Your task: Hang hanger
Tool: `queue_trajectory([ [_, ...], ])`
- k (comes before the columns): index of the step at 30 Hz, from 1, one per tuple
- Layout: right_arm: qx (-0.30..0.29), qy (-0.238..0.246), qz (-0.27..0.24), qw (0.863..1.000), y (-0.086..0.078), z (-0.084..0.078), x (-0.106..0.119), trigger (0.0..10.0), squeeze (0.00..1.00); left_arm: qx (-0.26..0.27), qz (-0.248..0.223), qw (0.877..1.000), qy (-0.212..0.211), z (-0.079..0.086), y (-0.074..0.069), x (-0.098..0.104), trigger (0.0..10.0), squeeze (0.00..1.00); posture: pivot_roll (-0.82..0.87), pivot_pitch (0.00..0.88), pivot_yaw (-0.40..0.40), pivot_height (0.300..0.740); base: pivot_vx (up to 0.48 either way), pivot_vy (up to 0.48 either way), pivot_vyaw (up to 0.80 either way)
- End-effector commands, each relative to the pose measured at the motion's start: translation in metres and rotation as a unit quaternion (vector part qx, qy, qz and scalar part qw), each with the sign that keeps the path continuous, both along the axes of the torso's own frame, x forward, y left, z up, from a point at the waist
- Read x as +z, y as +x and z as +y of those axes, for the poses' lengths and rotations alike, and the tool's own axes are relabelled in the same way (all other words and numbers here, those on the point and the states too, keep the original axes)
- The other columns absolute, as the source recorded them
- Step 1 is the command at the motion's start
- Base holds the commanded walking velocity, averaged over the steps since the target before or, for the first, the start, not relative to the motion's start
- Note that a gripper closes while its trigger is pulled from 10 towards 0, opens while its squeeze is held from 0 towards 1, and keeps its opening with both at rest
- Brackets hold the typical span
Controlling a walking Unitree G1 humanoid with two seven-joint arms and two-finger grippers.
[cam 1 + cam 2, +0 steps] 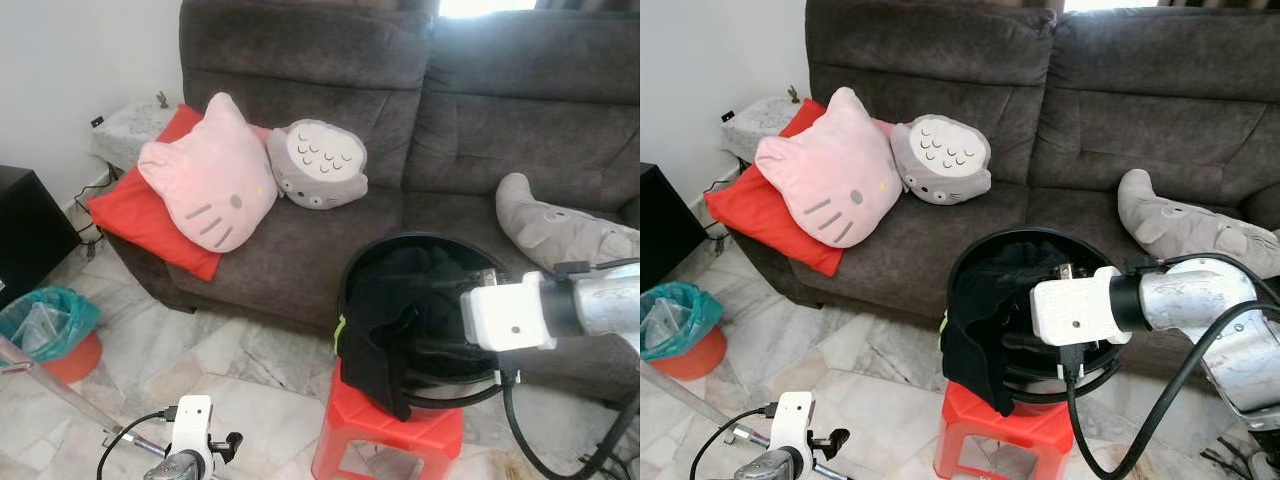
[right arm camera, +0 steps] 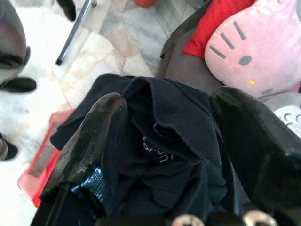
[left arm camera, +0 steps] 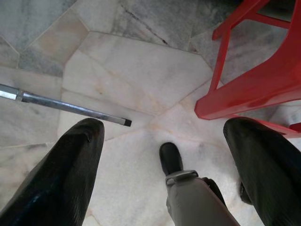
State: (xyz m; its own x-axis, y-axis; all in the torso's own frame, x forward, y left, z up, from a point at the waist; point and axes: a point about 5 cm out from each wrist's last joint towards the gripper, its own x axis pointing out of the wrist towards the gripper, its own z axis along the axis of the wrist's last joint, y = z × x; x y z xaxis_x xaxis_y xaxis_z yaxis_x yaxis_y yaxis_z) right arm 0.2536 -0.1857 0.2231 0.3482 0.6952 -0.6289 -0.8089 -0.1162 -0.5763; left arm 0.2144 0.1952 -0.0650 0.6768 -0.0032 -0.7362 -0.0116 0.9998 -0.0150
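Observation:
A black round basket (image 1: 352,270) stands on a red plastic stool (image 1: 375,430) in front of the sofa. Black clothing (image 2: 178,117) fills it, and one piece hangs over the basket's near rim (image 1: 370,360). My right arm (image 1: 520,315) reaches into the basket from the right. In the right wrist view my right gripper (image 2: 164,136) is open, one finger on either side of a raised fold of the black cloth. My left gripper (image 3: 164,174) hangs low and open over the marble floor, with nothing between its fingers (image 3: 61,179).
A dark grey sofa (image 1: 480,120) carries a pink cat cushion (image 1: 205,180), a red cushion (image 1: 135,215) and grey plush toys (image 1: 320,165). A teal-bagged bin (image 1: 45,325) sits at the left. A metal pole (image 3: 70,106) lies low over the floor near my left side.

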Motion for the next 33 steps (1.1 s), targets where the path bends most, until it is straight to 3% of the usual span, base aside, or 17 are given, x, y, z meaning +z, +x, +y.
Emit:
queue_trajectory([
  [1,0.013,-0.034,-0.003,0.999,0.003,0.001,-0.008,10.0,0.00,0.001,0.012,1.000,0.000,-0.001,-0.002,-0.002,10.0,0.00,-0.21,0.001,0.071,0.740,0.000,0.000,0.00],
  [6,0.027,-0.048,0.003,0.998,0.008,0.008,-0.026,10.0,0.00,0.001,0.013,1.000,0.001,-0.002,-0.003,-0.003,10.0,0.00,-0.20,0.001,0.071,0.740,0.000,0.000,0.00],
  [8,0.026,-0.085,-0.013,0.996,0.015,0.006,-0.037,10.0,0.00,0.003,0.014,1.000,0.000,-0.001,-0.003,-0.003,10.0,0.00,-0.20,0.001,0.071,0.740,0.000,0.000,0.00],
  [16,0.036,-0.123,-0.041,0.991,0.026,0.009,-0.047,10.0,0.00,0.006,0.014,1.000,0.001,0.003,-0.003,-0.002,10.0,0.00,-0.19,0.000,0.068,0.740,0.000,0.000,0.00],
  [25,0.067,-0.083,-0.107,0.988,0.036,0.026,-0.039,10.0,0.00,0.005,0.013,1.000,0.001,0.002,-0.004,-0.002,10.0,0.00,-0.19,0.000,0.066,0.740,0.000,0.000,0.00],
  [33,0.077,-0.085,-0.101,0.988,0.035,0.029,-0.041,10.0,0.00,0.005,0.014,1.000,0.000,0.003,-0.005,-0.003,10.0,0.00,-0.19,0.000,0.065,0.740,0.000,0.000,0.00],
])
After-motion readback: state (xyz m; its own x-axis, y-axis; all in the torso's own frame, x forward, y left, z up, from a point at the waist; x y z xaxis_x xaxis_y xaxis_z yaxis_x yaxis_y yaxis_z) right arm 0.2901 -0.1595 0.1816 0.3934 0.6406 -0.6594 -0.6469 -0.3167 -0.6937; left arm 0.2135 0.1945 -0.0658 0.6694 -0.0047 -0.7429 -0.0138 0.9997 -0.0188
